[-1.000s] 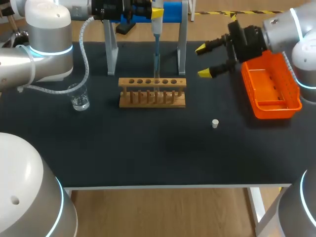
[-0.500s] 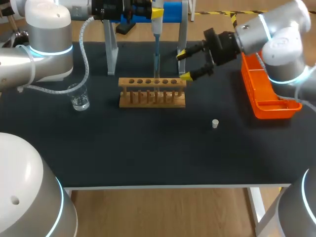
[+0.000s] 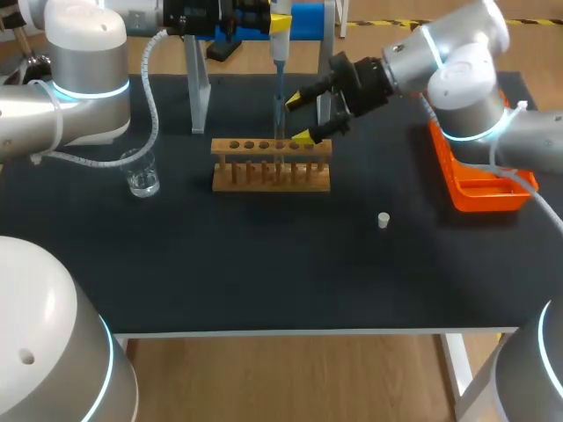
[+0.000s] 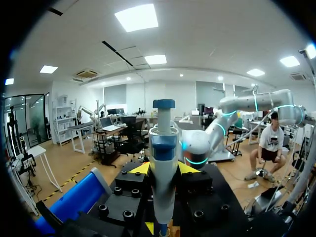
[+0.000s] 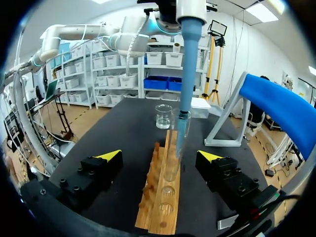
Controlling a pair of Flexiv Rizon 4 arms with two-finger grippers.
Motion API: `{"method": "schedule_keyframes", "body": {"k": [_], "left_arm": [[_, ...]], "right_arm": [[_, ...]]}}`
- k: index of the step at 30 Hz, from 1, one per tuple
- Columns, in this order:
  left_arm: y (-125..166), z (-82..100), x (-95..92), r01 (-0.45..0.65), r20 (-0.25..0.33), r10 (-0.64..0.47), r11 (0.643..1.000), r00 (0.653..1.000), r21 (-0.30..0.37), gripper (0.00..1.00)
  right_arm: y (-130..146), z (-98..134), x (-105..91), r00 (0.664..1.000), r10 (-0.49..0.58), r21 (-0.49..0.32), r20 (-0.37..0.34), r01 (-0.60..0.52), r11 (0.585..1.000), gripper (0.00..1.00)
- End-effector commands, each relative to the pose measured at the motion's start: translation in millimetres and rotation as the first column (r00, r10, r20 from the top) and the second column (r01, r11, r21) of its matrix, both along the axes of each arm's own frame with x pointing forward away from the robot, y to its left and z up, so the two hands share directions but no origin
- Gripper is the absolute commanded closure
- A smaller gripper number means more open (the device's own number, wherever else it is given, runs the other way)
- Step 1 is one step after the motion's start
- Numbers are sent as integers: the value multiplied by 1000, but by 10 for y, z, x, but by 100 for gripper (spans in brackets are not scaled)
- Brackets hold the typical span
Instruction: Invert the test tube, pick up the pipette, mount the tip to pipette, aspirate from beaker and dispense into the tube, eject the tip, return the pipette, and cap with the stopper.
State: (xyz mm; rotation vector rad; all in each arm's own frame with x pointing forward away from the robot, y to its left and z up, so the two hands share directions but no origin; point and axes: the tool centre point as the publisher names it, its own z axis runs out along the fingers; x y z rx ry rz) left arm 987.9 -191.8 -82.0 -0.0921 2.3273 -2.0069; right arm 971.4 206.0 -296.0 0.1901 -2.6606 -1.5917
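Head view: right hand [image 3: 298, 118] now nearer rack [image 3: 271, 176].

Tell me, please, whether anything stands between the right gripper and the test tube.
Nothing visible does: the open right gripper faces along the wooden rack, only empty holes before the test tube. The left gripper's pipette reaches into it from above.

Our left arm [image 3: 84, 61] extends from the left across the back, its claw [image 3: 274, 18] clamped on the pipette [image 3: 279, 53], while our right arm [image 3: 457, 70] comes in past the middle, its claw [image 3: 299, 119] turned sideways, fingers spread wide.
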Motion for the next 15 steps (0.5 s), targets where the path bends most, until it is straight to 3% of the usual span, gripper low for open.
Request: {"method": "schedule_keyframes", "body": {"k": [1, 15], "left_arm": [[6, 3, -7, -1, 1, 1, 1000, 1000, 0, 100], [6, 3, -7, -1, 1, 1, 1000, 1000, 0, 100]], "right_arm": [[95, -46, 12, 999, -31, 2, 13, 31, 1000, 0], [188, -71, 7, 996, -67, -1, 51, 67, 998, 0]]}}
